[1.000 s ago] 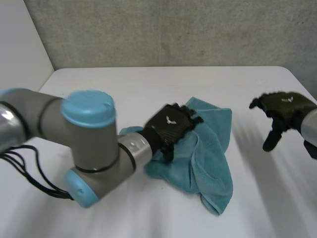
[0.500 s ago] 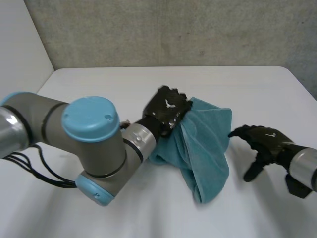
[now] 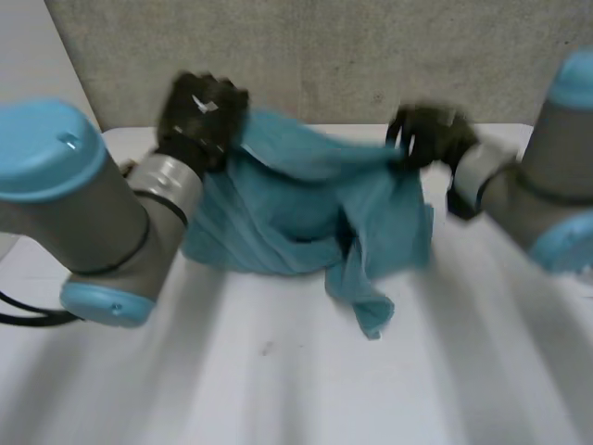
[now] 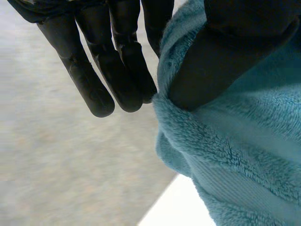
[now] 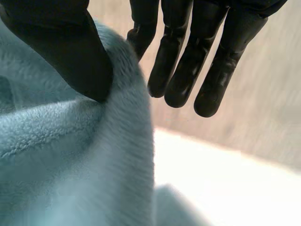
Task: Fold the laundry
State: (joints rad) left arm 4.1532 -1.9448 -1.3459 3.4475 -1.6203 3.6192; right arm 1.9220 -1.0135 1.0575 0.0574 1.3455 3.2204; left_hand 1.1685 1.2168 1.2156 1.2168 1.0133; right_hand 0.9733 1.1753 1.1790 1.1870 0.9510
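Teal plush towel (image 3: 306,204) hung stretched above the white surface (image 3: 278,371), its crumpled lower folds drooping toward it. The left hand (image 3: 199,109) pinched one upper corner of the towel between thumb and fingers (image 4: 117,70). The right hand (image 3: 428,137) pinched the opposite upper edge likewise. A small white emblem marked the left hand's back, too blurred to read. Behind the towel stood a grey speckled wall (image 3: 324,56).

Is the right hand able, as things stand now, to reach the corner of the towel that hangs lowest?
Probably not freely. The right hand pinches the teal towel at its upper edge, as the left hand does, and the hanging corner is below. It would have to let go first.
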